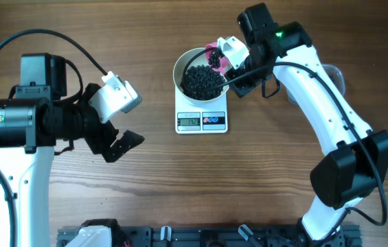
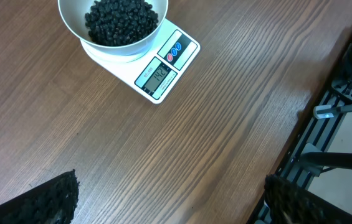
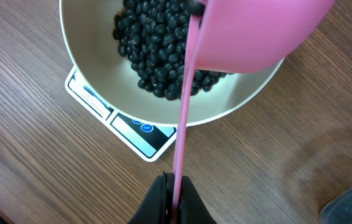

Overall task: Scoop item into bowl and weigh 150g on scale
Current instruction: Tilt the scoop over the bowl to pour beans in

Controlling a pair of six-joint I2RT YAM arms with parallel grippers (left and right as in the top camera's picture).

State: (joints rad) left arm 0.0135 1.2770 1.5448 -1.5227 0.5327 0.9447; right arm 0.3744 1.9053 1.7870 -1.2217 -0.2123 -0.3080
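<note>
Pink plastic scoop (image 3: 256,37): smooth round cup on a thin flat handle, tilted over the bowl's rim. Right gripper (image 3: 176,190): black fingers were pinched tight on the handle's end. Bowl (image 1: 181,66): round, plain white, glossy; it stood on the scale. Beans (image 1: 202,81): tiny, round, black, heaped inside the bowl, a few dark ones at the scoop's lip. Scale (image 1: 202,121): white rectangle with grey display and three small round buttons, one red, two blue; it lay flat on the table. Left gripper (image 2: 169,208): rough black pads were spread wide, holding nothing, well left of the scale. Table (image 1: 262,185): brown, streaked wood grain.
</note>
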